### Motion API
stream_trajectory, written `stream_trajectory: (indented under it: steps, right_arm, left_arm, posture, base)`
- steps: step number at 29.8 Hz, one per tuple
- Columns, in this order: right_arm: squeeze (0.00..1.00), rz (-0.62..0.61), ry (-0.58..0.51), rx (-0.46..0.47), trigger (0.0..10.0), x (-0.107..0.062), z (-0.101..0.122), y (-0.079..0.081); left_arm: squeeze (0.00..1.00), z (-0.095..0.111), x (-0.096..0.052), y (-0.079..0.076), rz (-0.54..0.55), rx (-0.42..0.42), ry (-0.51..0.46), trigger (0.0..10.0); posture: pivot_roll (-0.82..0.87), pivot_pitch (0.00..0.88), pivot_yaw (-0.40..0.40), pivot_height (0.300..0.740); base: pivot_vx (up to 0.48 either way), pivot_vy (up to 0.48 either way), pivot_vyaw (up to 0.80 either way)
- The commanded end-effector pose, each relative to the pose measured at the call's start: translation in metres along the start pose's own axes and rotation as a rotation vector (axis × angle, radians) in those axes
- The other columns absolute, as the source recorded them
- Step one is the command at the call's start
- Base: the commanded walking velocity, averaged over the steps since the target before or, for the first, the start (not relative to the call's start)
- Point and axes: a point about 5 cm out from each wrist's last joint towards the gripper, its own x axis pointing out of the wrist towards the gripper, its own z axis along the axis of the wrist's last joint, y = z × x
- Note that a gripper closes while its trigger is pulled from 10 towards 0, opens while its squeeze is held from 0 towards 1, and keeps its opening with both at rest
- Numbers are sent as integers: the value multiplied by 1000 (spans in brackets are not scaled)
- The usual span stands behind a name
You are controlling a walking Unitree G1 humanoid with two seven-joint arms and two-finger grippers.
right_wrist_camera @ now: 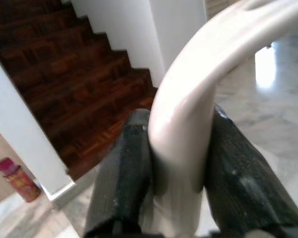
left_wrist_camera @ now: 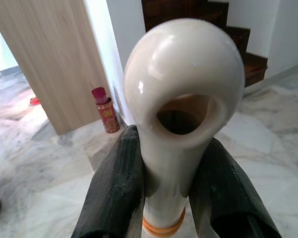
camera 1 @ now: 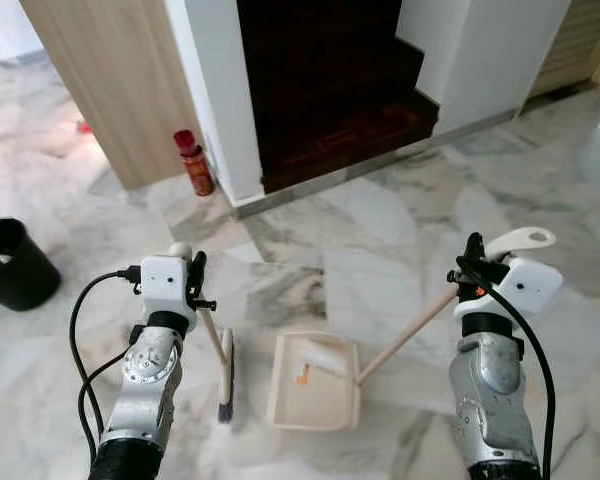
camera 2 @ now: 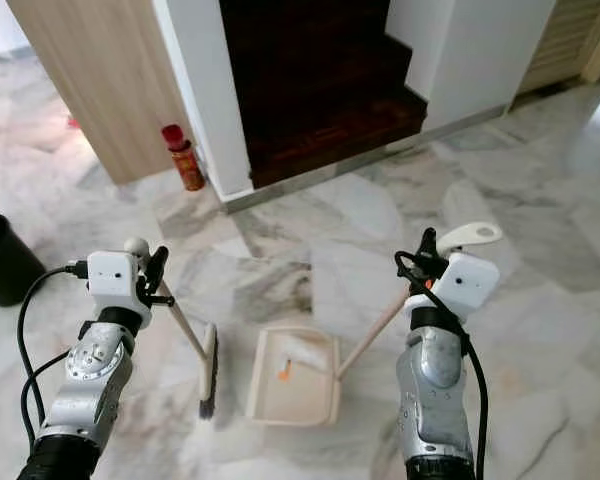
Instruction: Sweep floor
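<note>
Two claws each grip a tool: the left claw (left_wrist_camera: 164,193) is clamped on the cream broom (camera 1: 223,365) handle, the right claw (right_wrist_camera: 181,183) on the dustpan (camera 1: 313,385) handle. Broom head and dustpan rest side by side on the marble floor (camera 1: 400,220), near the robot. Orange debris (camera 1: 302,375) lies in the pan. Farther left stand a black bin (camera 1: 12,265) and a red can (camera 1: 193,163); dark stairs (camera 1: 330,90) rise beyond.
</note>
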Motion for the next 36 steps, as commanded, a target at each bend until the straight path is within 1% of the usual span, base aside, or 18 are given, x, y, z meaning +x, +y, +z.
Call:
stream_trajectory:
  steps: [1, 8, 15, 25, 33, 36]
  right_arm:
    - [0, 26, -70, -6, 10000, 4, 14, 6]
    - [0, 31, -69, 2, 10000, 4, 13, 9]
    - [0, 31, -62, 15, 10000, 3, 11, 10]
    - [0, 47, -70, -4, 10000, 2, 12, 13]
    - [0, 57, -69, -3, 10000, 2, 12, 14]
    - [0, 43, -65, 13, 10000, 2, 13, 13]
  left_arm:
    - [0, 9, 2, 3, 3, 9, -44, 10000]
    - [0, 9, 1, 3, 0, 9, -44, 10000]
    - [0, 8, 0, 2, -7, 12, -42, 10000]
    - [0, 6, -2, 2, -15, 17, -37, 10000]
    - [0, 8, -1, 1, -18, 16, -42, 10000]
    - [0, 8, -1, 2, -16, 18, -41, 10000]
  posture:
    - [-21, 89, 70, 740]
    - [-16, 84, 70, 740]
    - [-16, 55, 76, 740]
    - [-20, 34, 78, 740]
    - [-19, 39, 76, 740]
    - [-19, 44, 77, 740]
  base:
    - [0, 379, 425]
    - [0, 382, 503]
    - [0, 382, 0]
    - [0, 382, 0]
    - [0, 383, 673]
    - [0, 381, 0]
